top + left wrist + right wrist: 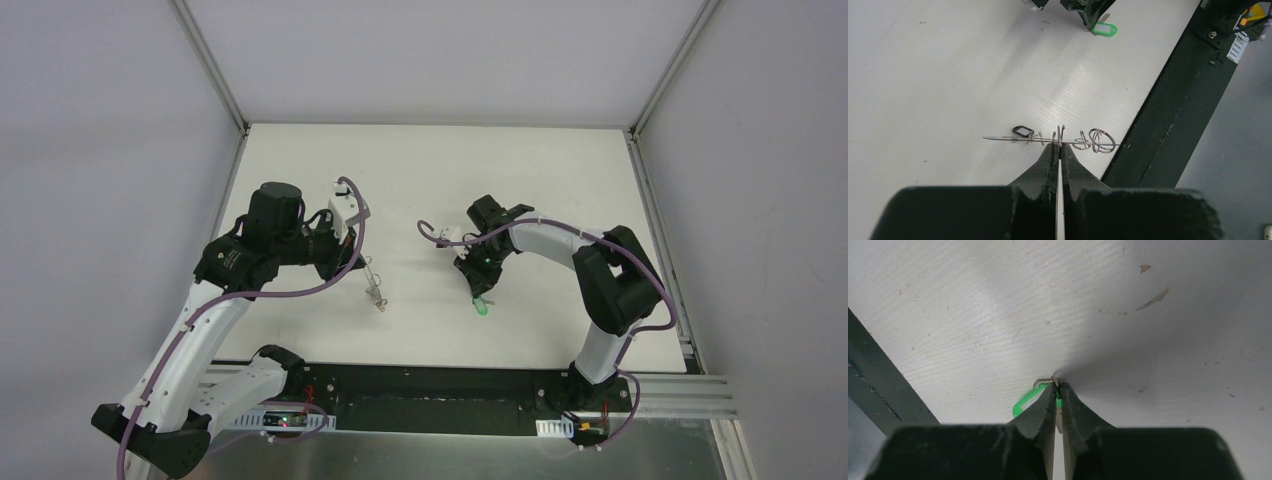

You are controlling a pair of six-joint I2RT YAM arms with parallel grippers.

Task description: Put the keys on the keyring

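Right pincer [1058, 388] grips key [1023, 405]; white table [973, 300].

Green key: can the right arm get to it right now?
Yes, it looks so. The right gripper is right down at the green key, and its tips look pinched on the key's metal end. Nothing on the table stands in the way.

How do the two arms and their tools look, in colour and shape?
The left arm and right arm both have white links, black joints and a purple cable alongside. The left tool and right tool have black fingers tapering to narrow tips.
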